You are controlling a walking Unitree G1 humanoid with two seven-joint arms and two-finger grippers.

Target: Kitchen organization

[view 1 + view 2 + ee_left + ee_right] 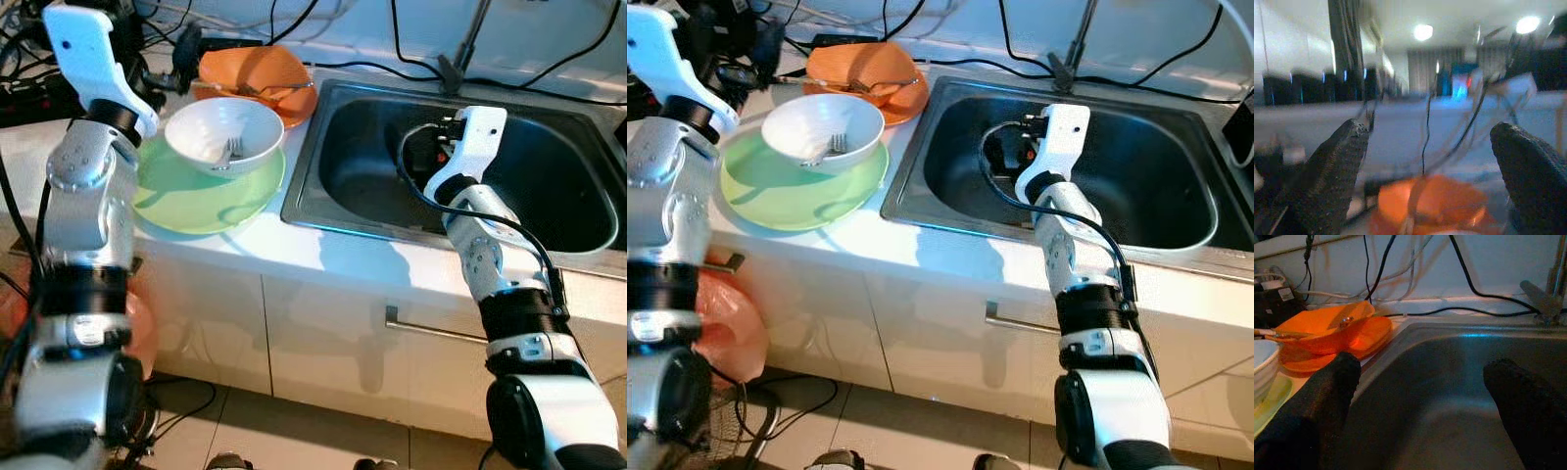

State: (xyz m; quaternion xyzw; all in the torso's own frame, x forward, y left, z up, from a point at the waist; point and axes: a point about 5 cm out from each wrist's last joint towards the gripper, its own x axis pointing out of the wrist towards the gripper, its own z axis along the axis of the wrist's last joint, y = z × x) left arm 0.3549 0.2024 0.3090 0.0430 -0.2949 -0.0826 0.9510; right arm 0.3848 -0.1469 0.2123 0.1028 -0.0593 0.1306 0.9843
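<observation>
Below your right end effector [1420,396] lies the steel sink [588,157], its basin dark and bare beneath the two black fingers [1317,406], which stand spread wide apart with nothing between them; the arm reaches over the sink's front rim and the end effector hangs above the basin, nearer its left wall. To the left of that end effector runs the white desk [323,250], with black cables trailing along the wall behind it and the base of a faucet [453,67] at the sink's back edge. Just beyond the sink's left rim you have a light green plate [176,201] lying flat on the desk, and on it a white bowl [250,122] with a fork [227,152] resting inside. Behind the bowl sits an orange bowl [260,69] holding a utensil, on an orange plate. Your left end effector [1430,166] is raised above the desk's far left, fingers likewise spread and holding nothing, with the orange bowl ahead of and below it, blurred in the wrist view.
</observation>
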